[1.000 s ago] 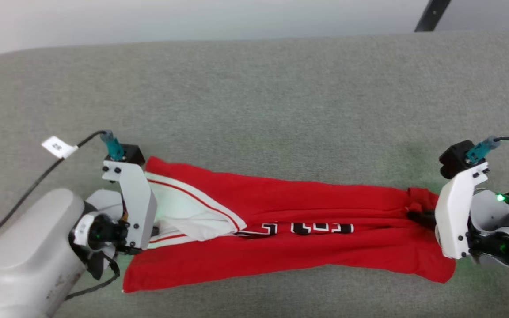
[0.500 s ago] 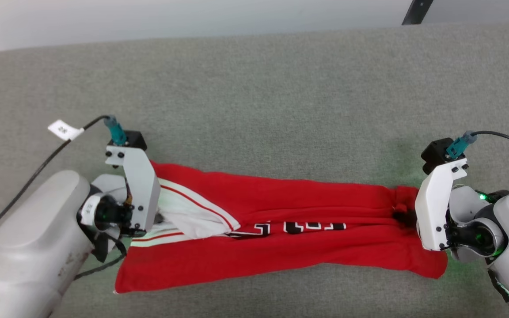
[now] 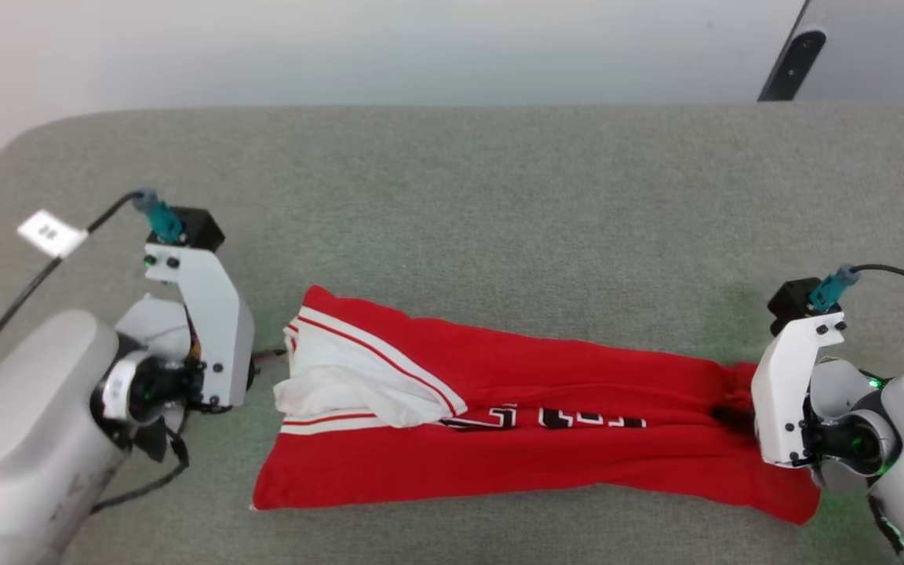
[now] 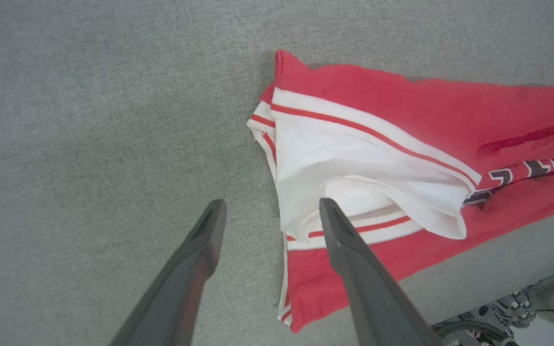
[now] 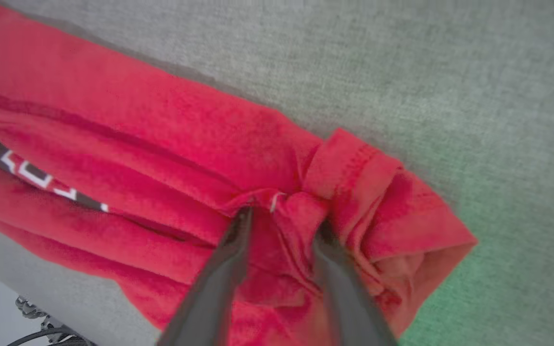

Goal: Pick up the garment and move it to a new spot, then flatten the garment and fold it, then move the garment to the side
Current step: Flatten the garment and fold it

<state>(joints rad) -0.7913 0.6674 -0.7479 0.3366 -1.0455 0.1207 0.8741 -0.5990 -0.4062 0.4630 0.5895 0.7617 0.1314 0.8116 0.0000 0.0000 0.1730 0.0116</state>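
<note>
Lying as one long folded band across the lower middle of the head view, a single soft red fabric shirt with white sleeves (image 3: 546, 384) is resting on the grey cloth-covered surface (image 3: 499, 196), with open grey room stretching above it. Of the two claws, the left gripper (image 4: 267, 211) is hanging released just beside the white sleeve end, and the right gripper (image 5: 284, 221) is opening to let go of the bunched red hem at the right end.

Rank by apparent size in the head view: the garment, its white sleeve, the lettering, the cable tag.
1. garment
2. white sleeve
3. lettering, a long thin strip
4. cable tag, smallest, though close to the lettering
</note>
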